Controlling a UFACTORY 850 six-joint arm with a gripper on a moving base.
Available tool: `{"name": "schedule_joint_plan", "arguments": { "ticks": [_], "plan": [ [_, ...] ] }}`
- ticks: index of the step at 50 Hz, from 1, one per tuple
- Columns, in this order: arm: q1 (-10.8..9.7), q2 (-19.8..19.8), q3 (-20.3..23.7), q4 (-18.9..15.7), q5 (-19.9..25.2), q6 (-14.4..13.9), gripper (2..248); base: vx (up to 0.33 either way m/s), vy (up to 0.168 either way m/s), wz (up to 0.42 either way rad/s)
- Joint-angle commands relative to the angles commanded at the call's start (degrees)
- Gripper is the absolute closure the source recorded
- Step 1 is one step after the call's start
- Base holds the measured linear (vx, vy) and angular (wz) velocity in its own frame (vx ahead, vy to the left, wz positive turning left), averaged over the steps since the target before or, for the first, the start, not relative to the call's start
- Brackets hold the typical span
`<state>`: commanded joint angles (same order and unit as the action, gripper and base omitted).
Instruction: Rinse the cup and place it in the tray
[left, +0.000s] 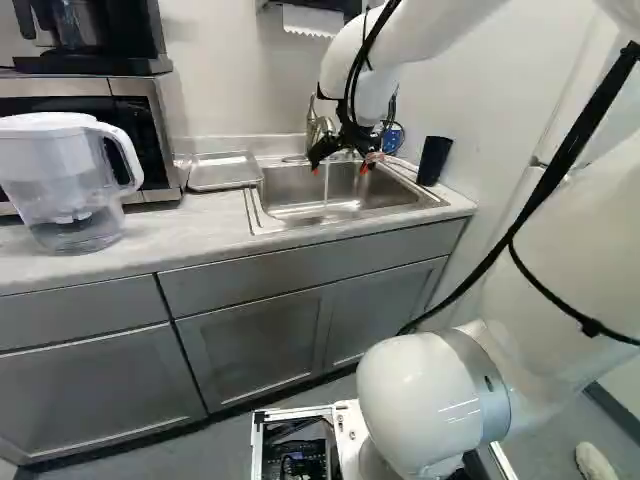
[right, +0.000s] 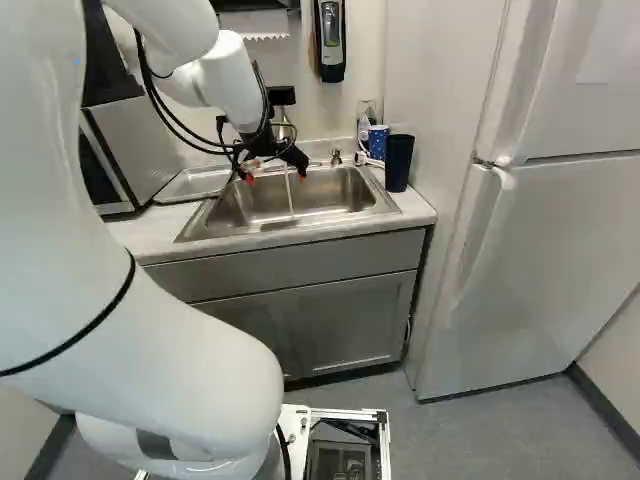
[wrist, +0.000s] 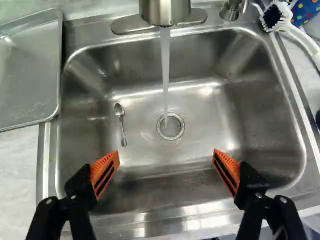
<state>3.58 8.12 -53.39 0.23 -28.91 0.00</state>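
Note:
Over the front part of the sink (left: 300, 205), my gripper (left: 339, 169) points down. In the wrist view the gripper (wrist: 166, 162) is open, its orange pads wide apart with only the basin beneath. Water (wrist: 165, 70) runs from the faucet (wrist: 165, 10) onto the drain. The metal tray (wrist: 30, 80) lies flat on the counter beside the basin, bare. A blue spotted cup (right: 377, 140) and a dark tall cup (right: 398, 162) stand at the sink's other side, away from the gripper. I cannot tell which one the task means.
A small spoon (wrist: 121, 122) lies in the basin. By the spotted cup is a white-handled brush (wrist: 295, 32). A water pitcher (left: 70, 180) and a microwave (left: 140, 125) stand beyond the tray. At the right of the right base view is a fridge (right: 540, 270).

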Motion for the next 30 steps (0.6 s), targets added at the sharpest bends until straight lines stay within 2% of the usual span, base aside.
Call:
{"name": "schedule_joint_plan", "arguments": {
  "ticks": [16, 30],
  "plan": [
    [-1.8, 1.6, 1.4, 0.5, 0.9, 0.0, 3, 0.0, 0.0, 0.0],
    [-3.5, 1.6, 1.5, 2.0, 4.5, 0.0, 3, 0.0, 0.0, 0.0]
  ]
}}
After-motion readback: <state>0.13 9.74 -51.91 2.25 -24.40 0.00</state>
